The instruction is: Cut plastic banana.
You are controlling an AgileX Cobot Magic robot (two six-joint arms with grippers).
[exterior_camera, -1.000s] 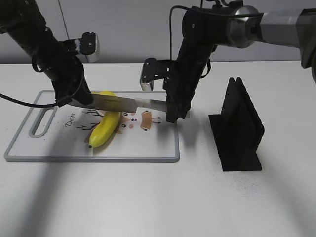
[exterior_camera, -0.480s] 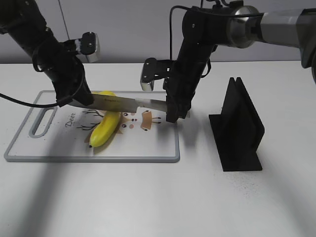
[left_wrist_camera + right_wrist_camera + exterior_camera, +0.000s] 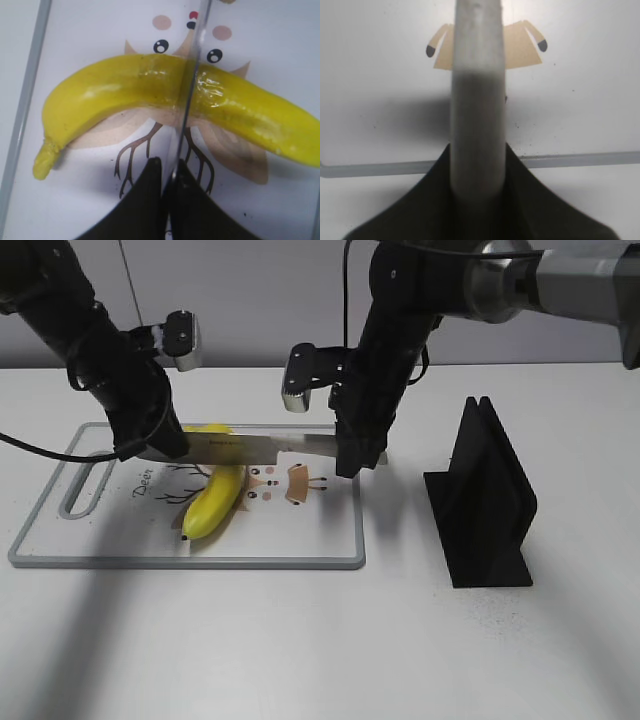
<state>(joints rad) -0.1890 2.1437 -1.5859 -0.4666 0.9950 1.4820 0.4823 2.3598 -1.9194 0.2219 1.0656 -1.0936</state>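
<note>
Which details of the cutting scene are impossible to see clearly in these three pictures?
- Glossy yellow toy banana: left wrist view, right end cut off by the frame edge.
- Steel knife blade: exterior view, handle partly hidden by the right gripper.
- Right wrist view: blade blurred; banana out of view.
</note>
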